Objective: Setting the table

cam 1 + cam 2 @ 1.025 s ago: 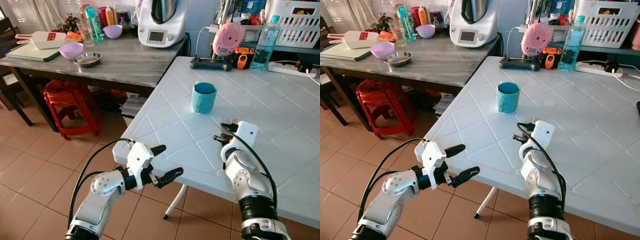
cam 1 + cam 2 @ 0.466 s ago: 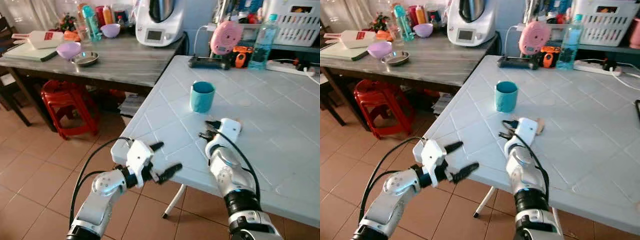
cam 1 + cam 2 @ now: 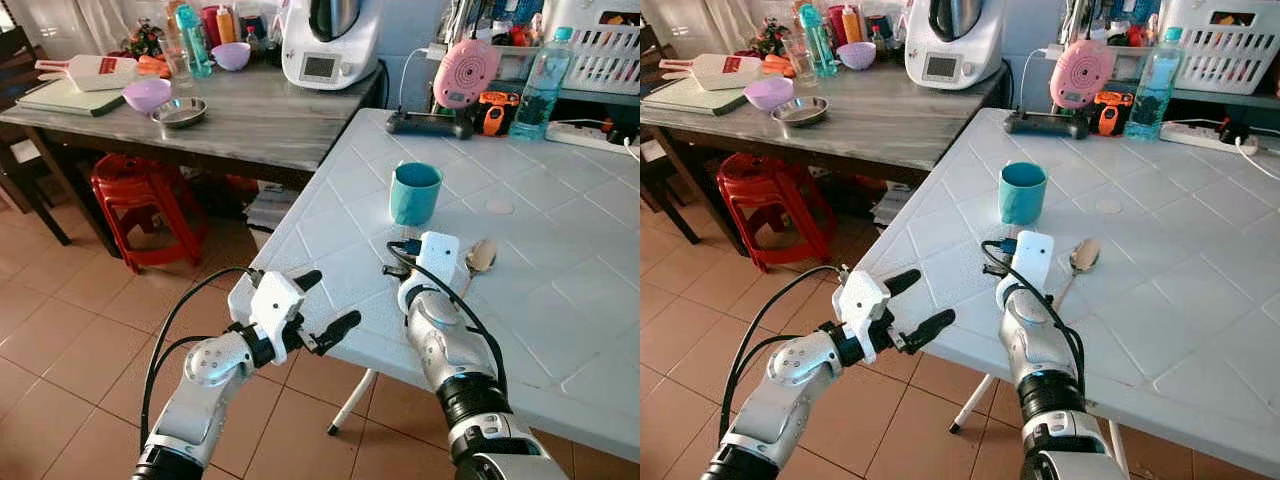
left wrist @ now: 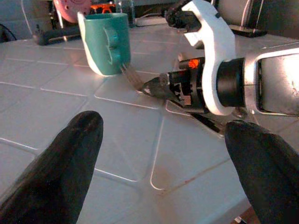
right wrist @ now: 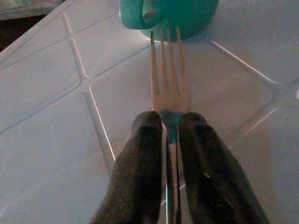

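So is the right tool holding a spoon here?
No, the right tool is shut on a fork, tines pointing at the teal mug; the spoon lies on the table beside it.

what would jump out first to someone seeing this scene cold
The right pincer stands out first: it is shut on a fork held low over the white table, tines pointing at the teal mug. A spoon lies on the table just to the robot's right of that arm. The left pincer hangs open just above the table top, near its corner.
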### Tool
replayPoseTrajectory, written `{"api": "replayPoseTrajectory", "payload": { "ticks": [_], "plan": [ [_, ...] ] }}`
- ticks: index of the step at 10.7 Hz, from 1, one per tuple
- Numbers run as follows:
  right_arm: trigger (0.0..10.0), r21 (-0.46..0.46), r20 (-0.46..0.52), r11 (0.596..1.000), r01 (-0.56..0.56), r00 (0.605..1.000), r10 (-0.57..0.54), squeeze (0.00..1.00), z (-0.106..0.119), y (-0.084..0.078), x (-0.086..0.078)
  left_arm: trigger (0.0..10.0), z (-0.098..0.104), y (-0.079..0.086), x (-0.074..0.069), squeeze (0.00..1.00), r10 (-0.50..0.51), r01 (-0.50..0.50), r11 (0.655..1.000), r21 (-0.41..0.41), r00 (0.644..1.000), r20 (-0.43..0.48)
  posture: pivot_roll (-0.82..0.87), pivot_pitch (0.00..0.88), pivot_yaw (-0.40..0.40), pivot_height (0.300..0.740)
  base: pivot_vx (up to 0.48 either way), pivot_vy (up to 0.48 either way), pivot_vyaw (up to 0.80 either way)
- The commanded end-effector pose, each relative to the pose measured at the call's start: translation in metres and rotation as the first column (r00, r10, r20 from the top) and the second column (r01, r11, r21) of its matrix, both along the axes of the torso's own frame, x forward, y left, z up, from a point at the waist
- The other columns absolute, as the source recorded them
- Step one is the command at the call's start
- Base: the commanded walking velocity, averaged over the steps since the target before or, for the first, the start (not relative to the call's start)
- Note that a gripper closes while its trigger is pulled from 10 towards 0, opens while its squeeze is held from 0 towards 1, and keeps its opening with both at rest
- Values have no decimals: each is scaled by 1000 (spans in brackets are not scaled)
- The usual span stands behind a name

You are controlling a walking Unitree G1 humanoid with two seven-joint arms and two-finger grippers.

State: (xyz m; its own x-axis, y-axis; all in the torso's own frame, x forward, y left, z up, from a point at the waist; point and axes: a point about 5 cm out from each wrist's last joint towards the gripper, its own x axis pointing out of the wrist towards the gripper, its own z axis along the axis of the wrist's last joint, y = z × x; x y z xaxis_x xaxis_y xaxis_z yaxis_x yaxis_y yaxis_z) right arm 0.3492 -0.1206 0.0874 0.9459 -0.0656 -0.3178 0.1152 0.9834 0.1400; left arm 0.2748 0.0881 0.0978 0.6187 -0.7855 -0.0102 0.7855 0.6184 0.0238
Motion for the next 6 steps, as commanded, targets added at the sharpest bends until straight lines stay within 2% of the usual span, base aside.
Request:
{"api": "replayPoseTrajectory", "payload": {
  "ticks": [1, 4, 5, 6],
  "plan": [
    [10000, -13, 29, 1000, -19, 999, 20, 1000, 5, 4, 1, 10000, -1, 5, 3, 0, 19, -19, 1000, 15, 1000, 4, 24, 0, 65, 740, 0, 0, 0],
    [10000, -32, 51, 999, -41, 998, 43, 1000, 10, 3, -2, 10000, -1, 5, 5, 0, 23, -23, 1000, 14, 1000, 3, 19, 0, 64, 740, 0, 0, 0],
    [10000, -51, 52, 997, -65, 996, 67, 878, 10, 3, -4, 10000, -1, 5, 5, 0, 22, -22, 1000, 14, 1000, 1, 18, 0, 65, 740, 0, 0, 0],
    [10000, -72, 55, 994, -77, 995, 81, 235, 11, 4, -5, 10000, -1, 5, 5, 0, 22, -22, 1000, 14, 1000, -1, 19, 0, 65, 740, 0, 0, 0]
  ]
}}
